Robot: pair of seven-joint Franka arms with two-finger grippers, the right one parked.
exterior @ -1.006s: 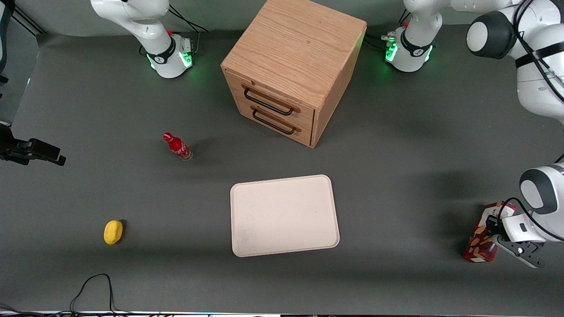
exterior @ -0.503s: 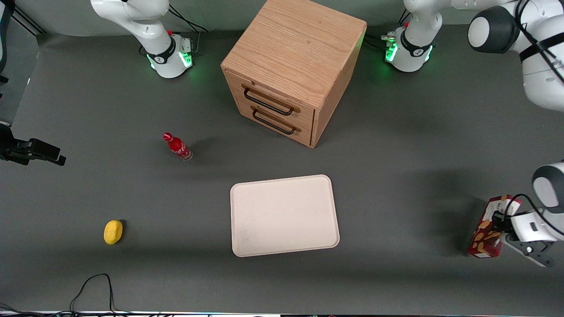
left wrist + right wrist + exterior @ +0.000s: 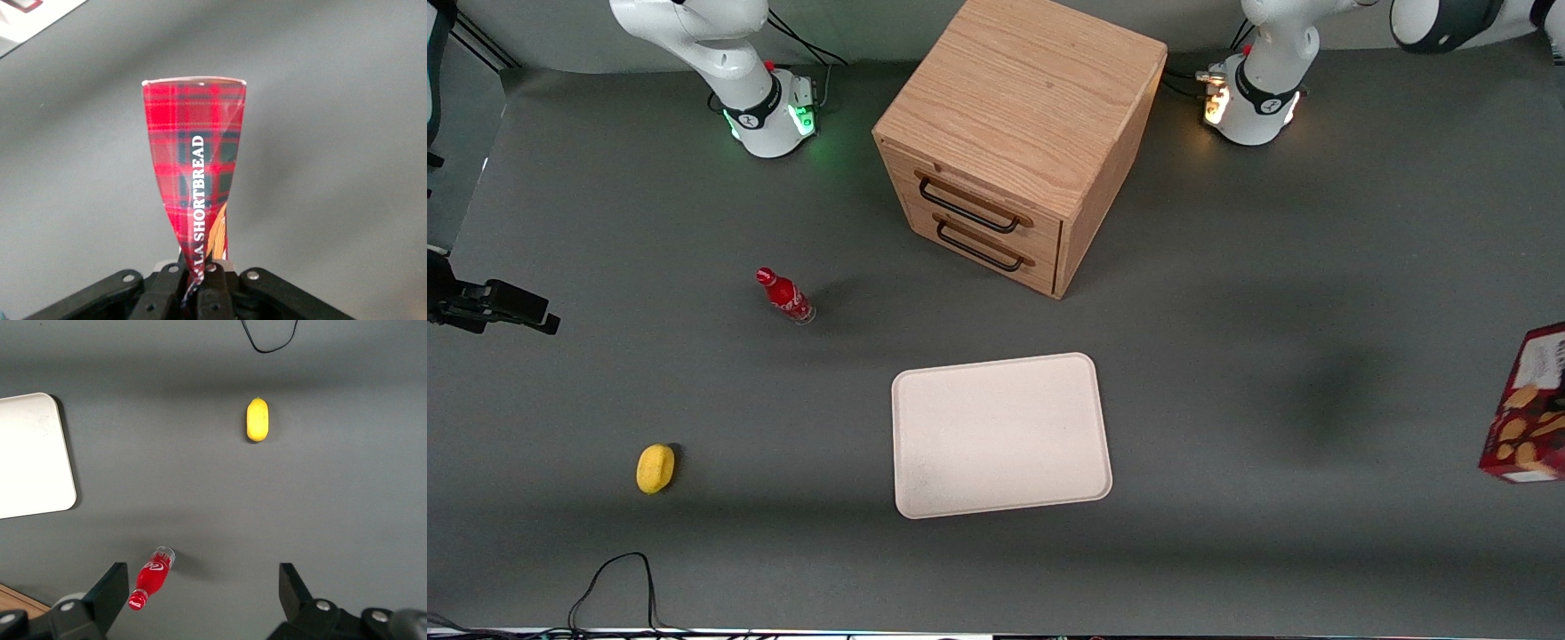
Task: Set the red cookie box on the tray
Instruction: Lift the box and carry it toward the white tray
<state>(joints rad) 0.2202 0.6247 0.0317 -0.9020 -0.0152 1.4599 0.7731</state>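
My pincer [image 3: 200,283] clenches the box [image 3: 195,167] by one thin end above the tabletop [image 3: 1227,356]; it could twist loose before the tray [image 3: 1000,436].

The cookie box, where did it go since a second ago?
The red cookie box went up off the table and farther toward the working arm's end, at the front view's edge. The end effector is shut on it, carrying it. The tray, bottle, lemon and cabinet stayed put.
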